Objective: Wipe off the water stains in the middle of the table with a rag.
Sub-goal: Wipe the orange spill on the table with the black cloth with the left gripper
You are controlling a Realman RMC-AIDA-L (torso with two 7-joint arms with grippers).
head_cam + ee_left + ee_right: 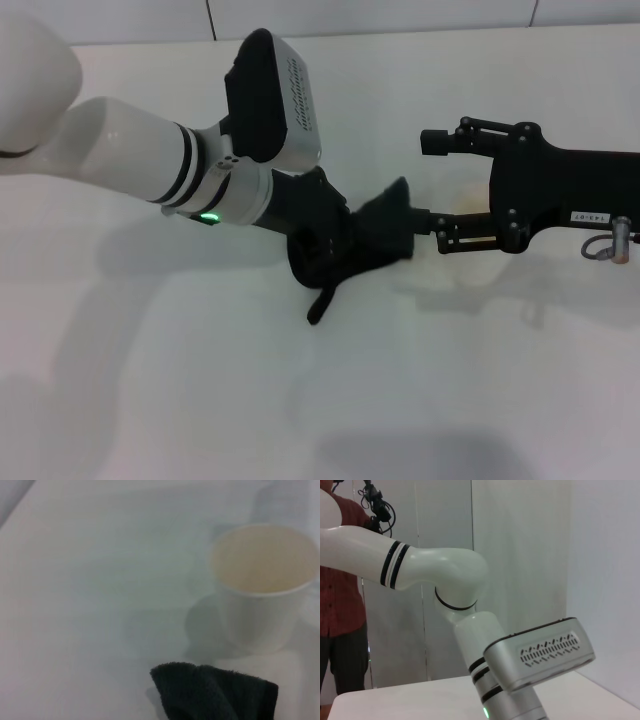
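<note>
My left gripper pressed the dark, nearly black soft cloth rag onto the plain white smooth table, jaws clamped on it. My right gripper hovered just beside, jaws apart, above a white paper cup. A faint orange stain showed there.

Left arm: glossy white rounded links w/ two thin black rings near the wrist, small green LED lit on its underside, then a black end section; a silver-grey camera box w/ black back and rows of vent slots sits on top. Right gripper: all matte black, open linkage-type frame w/ visible pivot screws and two slim fingers. Small white label w/ print on its body, grey metal ring/cable fitting at the rear.
</note>
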